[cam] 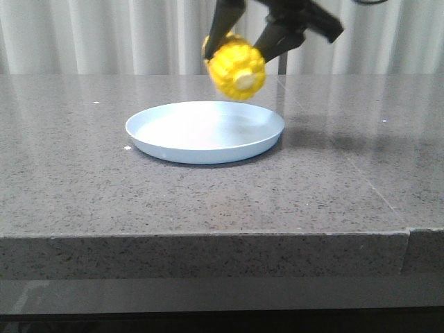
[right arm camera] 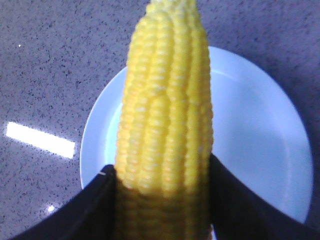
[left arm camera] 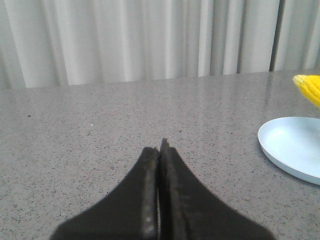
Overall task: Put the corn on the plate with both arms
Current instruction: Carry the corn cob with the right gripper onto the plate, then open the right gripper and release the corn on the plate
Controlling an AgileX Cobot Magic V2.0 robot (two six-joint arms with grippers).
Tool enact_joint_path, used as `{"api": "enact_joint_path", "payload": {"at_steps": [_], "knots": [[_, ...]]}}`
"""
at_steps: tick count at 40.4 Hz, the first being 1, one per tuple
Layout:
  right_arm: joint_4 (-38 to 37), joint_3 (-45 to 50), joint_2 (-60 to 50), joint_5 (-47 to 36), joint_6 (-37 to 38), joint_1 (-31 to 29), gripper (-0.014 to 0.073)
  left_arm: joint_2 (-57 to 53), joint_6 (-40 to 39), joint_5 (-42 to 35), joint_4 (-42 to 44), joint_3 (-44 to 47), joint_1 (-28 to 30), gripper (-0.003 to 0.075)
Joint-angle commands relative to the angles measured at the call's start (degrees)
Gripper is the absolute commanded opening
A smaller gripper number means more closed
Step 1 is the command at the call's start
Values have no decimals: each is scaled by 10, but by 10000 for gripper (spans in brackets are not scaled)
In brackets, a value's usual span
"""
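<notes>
The right gripper (cam: 250,43) holds the corn (cam: 236,66) in the air above the far part of the plate (cam: 205,131), its dark fingers (right arm camera: 95,200) pressed against either side of the cob near the stub end, as the right wrist view shows plainly. In the front view the pale stub faces the camera and the cob hangs clear of the plate, not touching it. The plate sits flat on the grey speckled bench (cam: 333,187), with nothing yet lying in it. The left gripper (left arm camera: 160,150) is off to the side of the plate, high over the bench, its fingers pressed together on nothing; from its wrist view the plate's rim and the tip of the corn show at the far edge. The step in hand looks to be the carry and lowering of the corn over the plate. The next move likely calls for bringing the cob down toward the plate's middle, laying it flat so it cannot roll over the low rim, then letting the fingers part.
</notes>
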Motion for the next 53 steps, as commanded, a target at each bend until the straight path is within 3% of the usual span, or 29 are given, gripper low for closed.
{"api": "enact_joint_path", "payload": {"at_steps": [1, 14, 26, 31, 45, 53], "knots": [[24, -19, -5, -45, 0, 4, 104, 6, -2, -48, 4, -15, 1, -20], [41, -19, 47, -57, 5, 4, 161, 6, -2, -48, 4, -15, 1, -20], [44, -19, 38, -54, 5, 4, 502, 6, -2, -48, 4, -15, 1, -20], [42, -19, 14, -64, 5, 2, 562, 6, -2, -48, 4, -15, 1, -20], [-16, -19, -64, -55, 5, -11, 531, 6, -2, -48, 4, -15, 1, -20], [-52, -19, -87, -42, 5, -17, 216, 6, -2, -48, 4, -15, 1, -20]]}}
